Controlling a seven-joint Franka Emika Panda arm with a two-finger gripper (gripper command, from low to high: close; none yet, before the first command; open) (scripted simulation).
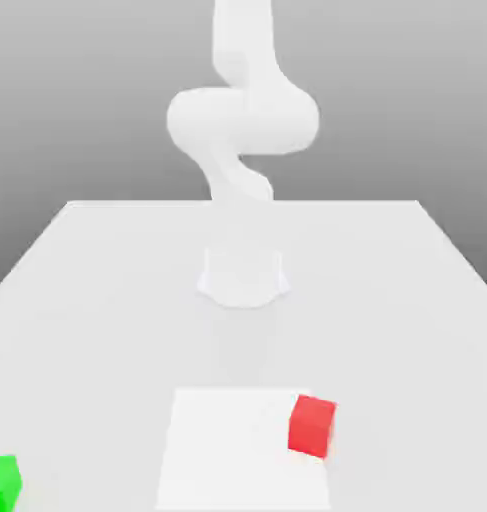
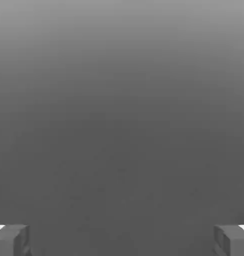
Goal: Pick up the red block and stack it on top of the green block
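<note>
The red block [image 1: 313,426] sits on the white table [image 1: 407,300] near its front edge, a little toward the exterior view's right. Far off at the front corner on the exterior view's left stands the green block [image 1: 1,482], partly cut off by the frame. The two blocks are well apart. In the hand view my gripper [image 2: 122,241] is open: its grey fingertips [image 2: 11,240] stand wide apart with nothing between them, and only a plain grey backdrop lies beyond.
The white arm's base [image 1: 243,278] stands at the table's middle back, and the arm [image 1: 243,120] rises out of the frame. A brighter white rectangular patch [image 1: 237,450] lies by the red block; I cannot tell what it is.
</note>
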